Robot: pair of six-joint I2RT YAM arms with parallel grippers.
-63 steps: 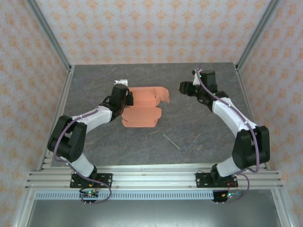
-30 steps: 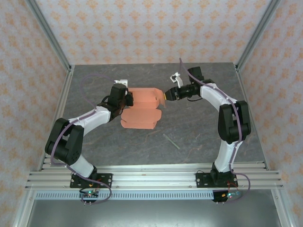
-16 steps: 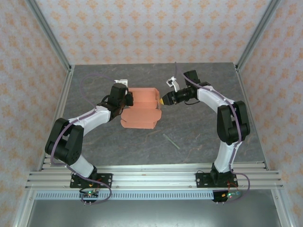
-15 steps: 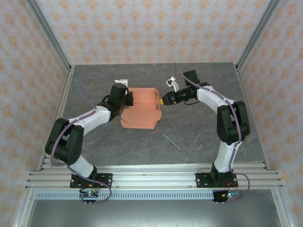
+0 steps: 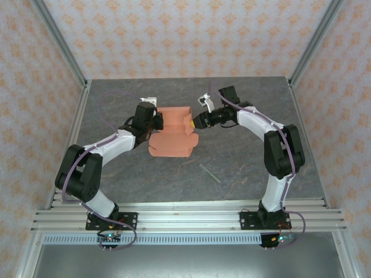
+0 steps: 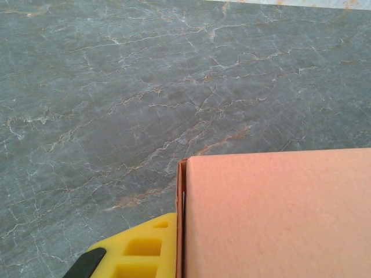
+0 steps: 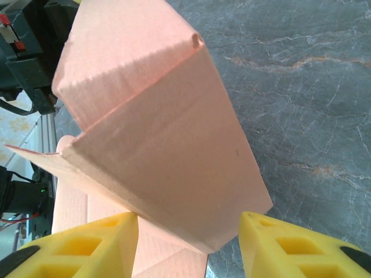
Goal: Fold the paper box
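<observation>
On the surface (image 5: 243, 156), the paper box (image 5: 173, 133) is pinched at its left edge by the closed left gripper (image 5: 155, 122); its right end flap is in front of the half-open right gripper (image 5: 193, 123).

Left arm (image 5: 107, 146) reaches far and rightward from its near-left base with the elbow bent. The left gripper (image 5: 156, 123) is clamped on the left edge of the paper box (image 5: 174, 136), one yellow finger (image 6: 136, 252) flush against the card. Right arm (image 5: 272, 139) rises from the near-right base, forearm bent leftward. The right gripper (image 5: 194, 122) points left with jaws partly apart, yellow fingers (image 7: 87, 246) at the outer face of a box panel and not closed on it.
</observation>
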